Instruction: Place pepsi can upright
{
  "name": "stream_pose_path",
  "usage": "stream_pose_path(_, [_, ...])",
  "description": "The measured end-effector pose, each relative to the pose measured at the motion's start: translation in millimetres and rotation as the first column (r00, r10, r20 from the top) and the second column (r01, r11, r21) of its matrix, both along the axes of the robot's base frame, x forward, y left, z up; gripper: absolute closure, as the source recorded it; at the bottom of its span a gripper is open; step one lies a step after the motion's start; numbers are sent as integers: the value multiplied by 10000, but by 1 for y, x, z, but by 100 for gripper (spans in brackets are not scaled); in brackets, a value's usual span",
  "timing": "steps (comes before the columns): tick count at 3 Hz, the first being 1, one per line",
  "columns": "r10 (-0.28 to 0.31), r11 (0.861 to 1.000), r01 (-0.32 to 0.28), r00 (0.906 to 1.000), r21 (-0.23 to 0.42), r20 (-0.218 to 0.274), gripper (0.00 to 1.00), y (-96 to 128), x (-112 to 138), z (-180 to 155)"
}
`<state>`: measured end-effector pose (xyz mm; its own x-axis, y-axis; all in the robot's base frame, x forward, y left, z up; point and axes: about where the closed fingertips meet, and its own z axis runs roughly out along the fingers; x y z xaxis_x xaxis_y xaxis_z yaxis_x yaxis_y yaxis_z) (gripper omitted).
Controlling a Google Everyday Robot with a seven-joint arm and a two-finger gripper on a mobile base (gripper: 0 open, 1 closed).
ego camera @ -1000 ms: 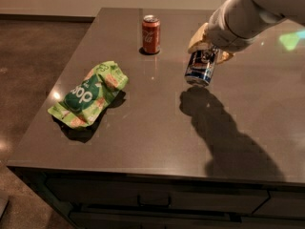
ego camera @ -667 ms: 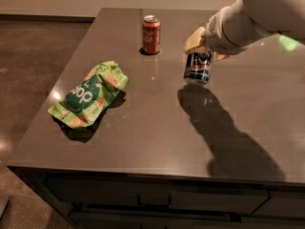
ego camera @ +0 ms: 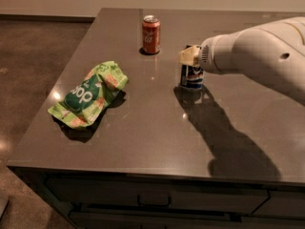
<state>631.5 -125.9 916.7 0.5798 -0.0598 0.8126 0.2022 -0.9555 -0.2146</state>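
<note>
The pepsi can (ego camera: 192, 77) is dark blue with a white and red logo. It stands upright on the dark grey counter (ego camera: 143, 132), right of centre, with its base at the surface. My gripper (ego camera: 190, 56) reaches in from the right on a thick white arm. It is shut on the can's upper part and hides the top of the can.
A red cola can (ego camera: 151, 34) stands upright behind and to the left of the pepsi can. A crumpled green chip bag (ego camera: 89, 94) lies at the left. The counter's front edge has drawers below it, and the floor drops off at the left.
The pepsi can was held tilted above the counter. Now it has come down and to the left and stands upright at the surface, still in my gripper.
</note>
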Motion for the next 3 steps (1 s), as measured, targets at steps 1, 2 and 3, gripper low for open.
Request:
stream_pose_path(1, [140,9990,-188,9927,395,1195,100,10,13,9])
stream_pose_path(2, [107,9955,-290,9802,901,1976,100,15,25,23])
stream_pose_path(3, [107,9945,-349,9716,988,2364,100,15,33,24])
